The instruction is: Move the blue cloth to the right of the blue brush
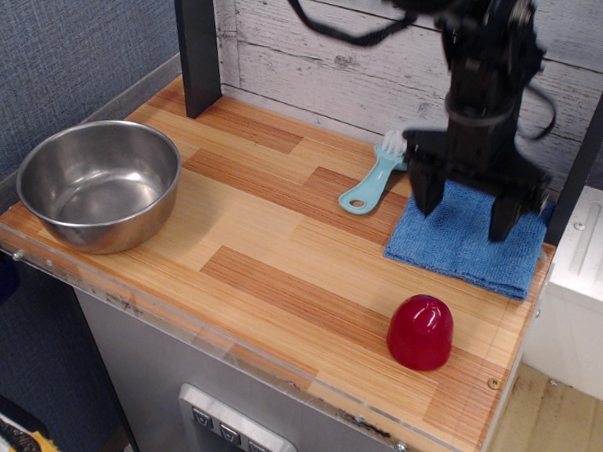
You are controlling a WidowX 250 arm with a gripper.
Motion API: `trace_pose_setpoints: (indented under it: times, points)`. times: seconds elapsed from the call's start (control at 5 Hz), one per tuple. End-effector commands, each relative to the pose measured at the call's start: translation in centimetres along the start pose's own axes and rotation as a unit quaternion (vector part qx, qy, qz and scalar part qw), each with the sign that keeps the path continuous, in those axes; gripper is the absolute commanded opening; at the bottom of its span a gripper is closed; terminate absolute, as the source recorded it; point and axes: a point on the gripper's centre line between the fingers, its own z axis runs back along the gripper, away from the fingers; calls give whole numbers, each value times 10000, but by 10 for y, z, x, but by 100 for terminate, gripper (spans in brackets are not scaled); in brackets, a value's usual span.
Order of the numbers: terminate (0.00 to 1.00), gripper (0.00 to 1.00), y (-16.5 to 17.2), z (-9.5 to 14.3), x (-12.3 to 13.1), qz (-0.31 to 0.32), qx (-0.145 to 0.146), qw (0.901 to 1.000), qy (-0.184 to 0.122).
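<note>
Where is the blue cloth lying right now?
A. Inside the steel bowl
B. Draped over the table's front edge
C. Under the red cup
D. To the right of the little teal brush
D: the blue cloth lies flat on the table, right of the teal brush, below the open gripper.

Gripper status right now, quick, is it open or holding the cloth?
Gripper: open, fingers spread wide above the blue cloth, holding nothing. The cloth lies flat on the table, right of the blue brush.
</note>
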Motion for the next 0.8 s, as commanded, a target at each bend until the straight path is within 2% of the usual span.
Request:
trace_pose_setpoints:
  times: [0.0, 0.4, 0.6]
  points:
    - [0, 100, 0, 73, 13, 114, -112, 9983, -554]
    - [0, 100, 15, 144, 4, 283, -173, 9964, -783]
    - [0, 100, 15, 144, 4, 283, -173, 9964, -783]
